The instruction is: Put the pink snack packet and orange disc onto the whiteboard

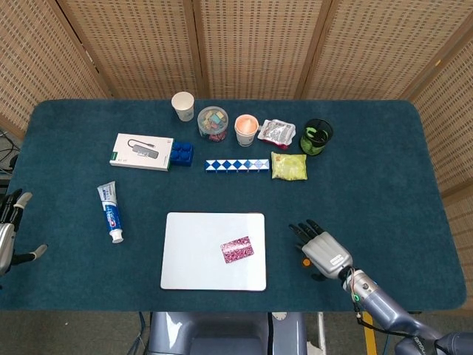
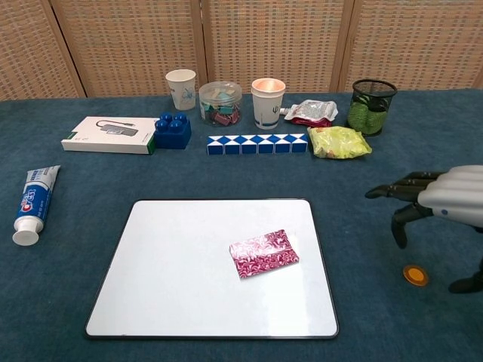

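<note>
With fingers spread and empty, the right hand [image 2: 445, 197] should lower straight onto the orange disc [image 2: 414, 274] at its six o'clock, then pinch its rim.

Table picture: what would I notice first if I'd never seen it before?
Probably the big whiteboard near the front edge, with the pink snack packet lying on it. Right of it, the robot's right hand hovers, fingers spread, above a small orange disc on the blue cloth.
</note>
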Motion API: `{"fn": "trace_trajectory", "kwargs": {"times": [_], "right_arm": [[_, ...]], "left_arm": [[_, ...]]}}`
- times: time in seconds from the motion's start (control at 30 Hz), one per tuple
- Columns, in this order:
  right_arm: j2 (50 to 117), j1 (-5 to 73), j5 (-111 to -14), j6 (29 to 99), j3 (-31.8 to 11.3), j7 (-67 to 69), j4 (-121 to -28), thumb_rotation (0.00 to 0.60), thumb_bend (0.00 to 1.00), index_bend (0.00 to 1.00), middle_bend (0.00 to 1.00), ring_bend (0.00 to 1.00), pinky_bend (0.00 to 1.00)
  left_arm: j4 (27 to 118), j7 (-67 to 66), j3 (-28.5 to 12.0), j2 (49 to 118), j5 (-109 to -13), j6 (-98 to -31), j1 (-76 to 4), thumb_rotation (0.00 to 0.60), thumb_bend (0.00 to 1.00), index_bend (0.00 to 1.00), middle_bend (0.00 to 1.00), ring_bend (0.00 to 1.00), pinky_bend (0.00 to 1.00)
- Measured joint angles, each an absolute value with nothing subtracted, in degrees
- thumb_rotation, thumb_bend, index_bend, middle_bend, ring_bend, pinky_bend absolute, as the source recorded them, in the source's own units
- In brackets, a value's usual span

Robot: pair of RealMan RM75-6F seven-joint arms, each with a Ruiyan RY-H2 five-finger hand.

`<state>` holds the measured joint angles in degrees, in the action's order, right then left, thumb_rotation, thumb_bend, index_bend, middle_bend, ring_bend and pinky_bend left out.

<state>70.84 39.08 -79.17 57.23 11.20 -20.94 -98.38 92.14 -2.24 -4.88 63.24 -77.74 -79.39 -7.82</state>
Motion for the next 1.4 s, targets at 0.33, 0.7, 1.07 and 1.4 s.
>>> {"fn": "trace_trajectory", "kwargs": {"times": [0.33, 0.7, 1.07, 1.4], "right_arm": [[74.55, 36.78, -82.83, 55.43, 10.57, -17.2, -92.09, 0.6, 0.26, 0.38, 0.0, 0.0, 0.0], [76.83, 35.79, -81.59, 54.33, 8.46, -17.81, -89.33, 0.6, 0.27, 0.37, 0.0, 0.0, 0.0], [77.71, 34.76, -81.06, 53.29, 7.63, -16.51, -86.48, 0.6, 0.34, 0.39, 0.0, 0.0, 0.0], [78.12, 34.16, -82.62, 53.23, 7.35, -15.12, -86.06, 0.6, 0.34, 0.4, 0.0, 0.0, 0.0]], "left_arm": [[92.08, -2.17, -5.0, 63.26, -77.44, -79.37, -7.83, 0.6, 0.0, 0.0, 0.0, 0.0, 0.0], [91.91, -2.19, -4.96, 63.34, -77.28, -79.02, -7.96, 0.6, 0.0, 0.0, 0.0, 0.0, 0.0], [91.99, -2.63, -4.88, 63.51, -77.28, -79.02, -7.99, 0.6, 0.0, 0.0, 0.0, 0.0, 0.0], [92.0, -2.75, -4.88, 63.6, -77.2, -78.99, -8.01, 0.6, 0.0, 0.0, 0.0, 0.0, 0.0]]}}
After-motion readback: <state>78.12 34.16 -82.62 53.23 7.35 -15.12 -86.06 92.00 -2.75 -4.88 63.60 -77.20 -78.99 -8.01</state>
